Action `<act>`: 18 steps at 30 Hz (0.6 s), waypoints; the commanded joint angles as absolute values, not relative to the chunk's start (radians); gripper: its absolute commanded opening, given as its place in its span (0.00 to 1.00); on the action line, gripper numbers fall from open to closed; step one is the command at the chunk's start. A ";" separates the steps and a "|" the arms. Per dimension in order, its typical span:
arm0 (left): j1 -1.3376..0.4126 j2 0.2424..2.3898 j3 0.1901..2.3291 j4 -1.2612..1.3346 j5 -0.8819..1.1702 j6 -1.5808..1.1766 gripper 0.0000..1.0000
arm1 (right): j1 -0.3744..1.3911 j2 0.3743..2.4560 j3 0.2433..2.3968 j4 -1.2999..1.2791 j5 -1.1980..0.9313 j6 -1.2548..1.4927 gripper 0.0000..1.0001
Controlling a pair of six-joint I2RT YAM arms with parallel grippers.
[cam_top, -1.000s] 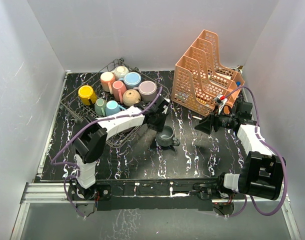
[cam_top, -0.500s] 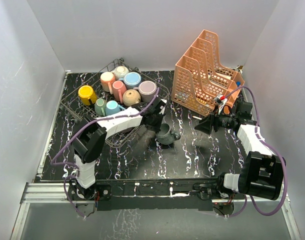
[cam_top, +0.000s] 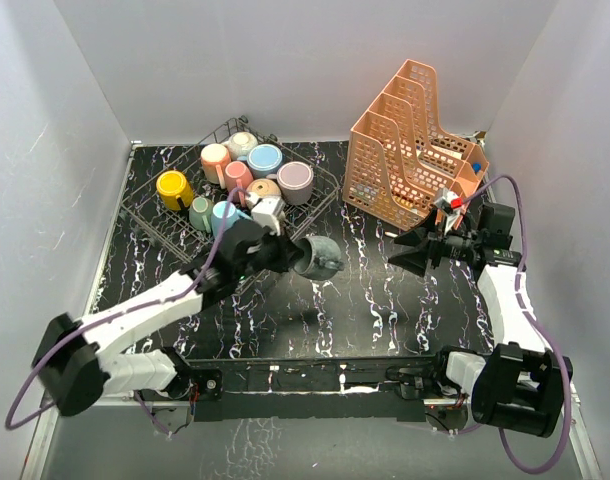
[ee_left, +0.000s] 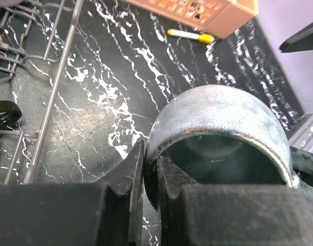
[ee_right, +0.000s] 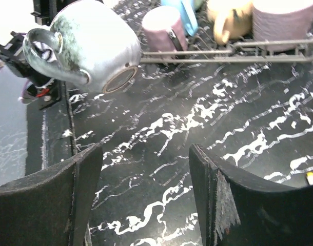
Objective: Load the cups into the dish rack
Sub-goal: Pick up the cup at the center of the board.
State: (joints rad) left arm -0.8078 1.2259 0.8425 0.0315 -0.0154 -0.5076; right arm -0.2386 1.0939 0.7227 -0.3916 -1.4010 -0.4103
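Right now the left gripper (cam_top: 285,255) is pinching the rim of a grey-green glazed clay mug (cam_top: 315,257), with 1 finger inside and 1 outside. The mug hangs in the air, tipped on its side, near the middle of the top view and just to the right of the dark grey wire dish rack (ee_left: 53,91). The rack sits in the upper left of that view and already holds about 8 mugs, like the round yellow mug (cam_top: 173,187) at its left side. To do this step well, I think the arm should carry the mug up and left, lift it clear of the rack's wire rim, and set it down in a gap between the other cups. The grip is only on a thin edge, so a bump could make it slip. I cannot tell how much room is free in the near part of the rack, because the arm hides it. The right gripper (ee_right: 143,154) has its fingers spread with nothing between them. It sits on the right, close to the orange plastic file holder with holes (cam_top: 415,150), well away from the path. The black table with white streaks (cam_top: 385,310) has open room under the mug.
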 commanded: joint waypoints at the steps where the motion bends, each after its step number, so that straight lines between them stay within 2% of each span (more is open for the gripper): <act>1: -0.808 1.020 0.699 0.381 -0.047 -0.546 0.00 | -0.241 1.077 0.789 -0.481 -1.540 -0.476 0.71; 5: -0.807 0.904 0.589 0.535 -0.051 -0.544 0.00 | -0.233 1.130 0.953 -0.858 -1.538 -0.721 0.74; 7: -0.808 0.873 0.548 0.630 -0.050 -0.550 0.00 | -0.224 1.155 1.012 -0.961 -1.545 -0.771 0.74; 13: -0.808 0.889 0.471 0.919 0.010 -0.518 0.00 | -0.204 1.180 1.072 -1.085 -1.621 -0.732 0.74; 18: -0.808 0.964 0.476 1.119 0.062 -0.403 0.00 | -0.110 1.140 1.121 -1.108 -1.585 -0.721 0.75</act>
